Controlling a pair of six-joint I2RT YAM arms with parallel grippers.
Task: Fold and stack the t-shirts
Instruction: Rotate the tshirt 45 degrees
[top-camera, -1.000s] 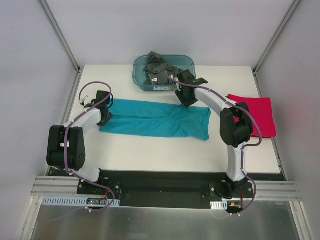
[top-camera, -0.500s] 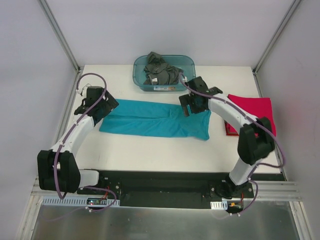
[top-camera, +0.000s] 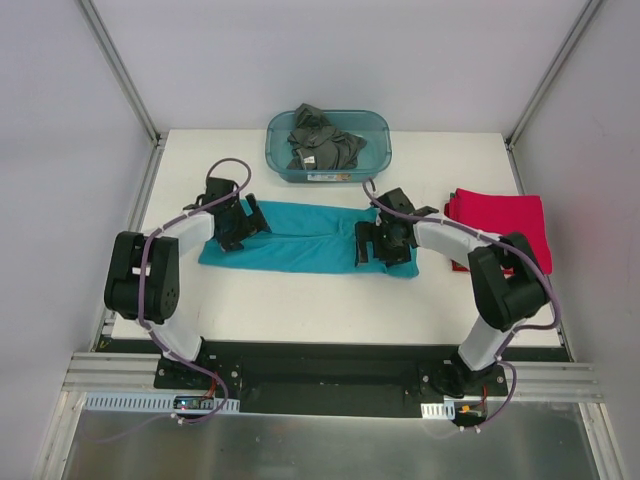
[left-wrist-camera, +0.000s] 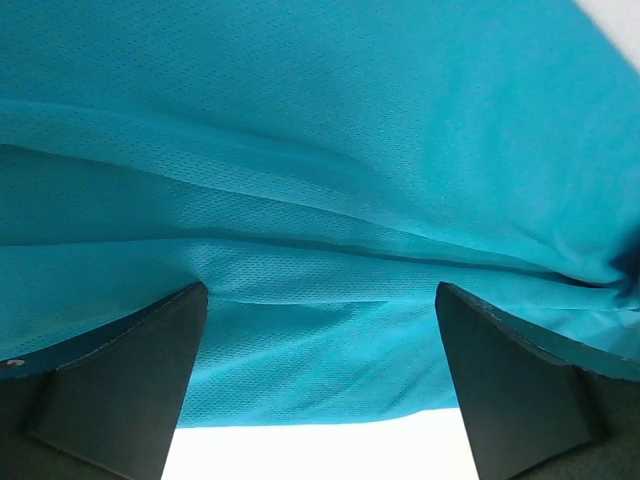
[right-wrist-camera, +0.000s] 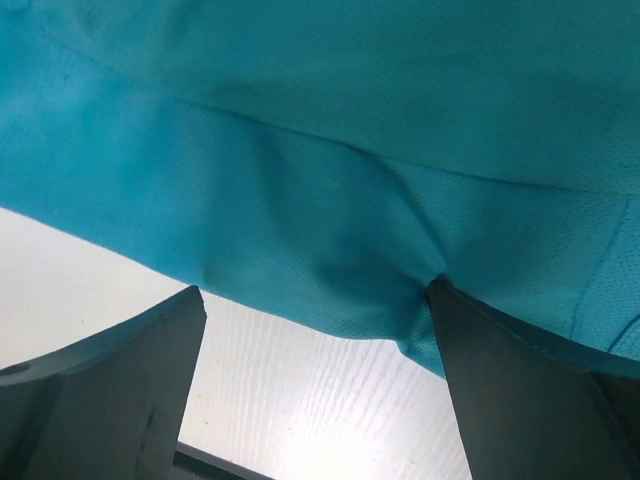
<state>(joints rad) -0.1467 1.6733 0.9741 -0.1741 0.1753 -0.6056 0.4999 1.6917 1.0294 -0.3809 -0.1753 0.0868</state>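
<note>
The teal tee (top-camera: 300, 235) lies as a long band across mid-frame, with the left gripper (left-wrist-camera: 315, 290) and right gripper (right-wrist-camera: 315, 290) set down on its opposite ends, jaws apart astride the cloth, probably to pinch both ends together for the next fold.

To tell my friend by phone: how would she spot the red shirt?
On the white table, go to the right edge. The red shirt lies flat there, a neat rectangle. It is the only red cloth; the teal shirt spreads mid-table, grey ones fill the tub.
</note>
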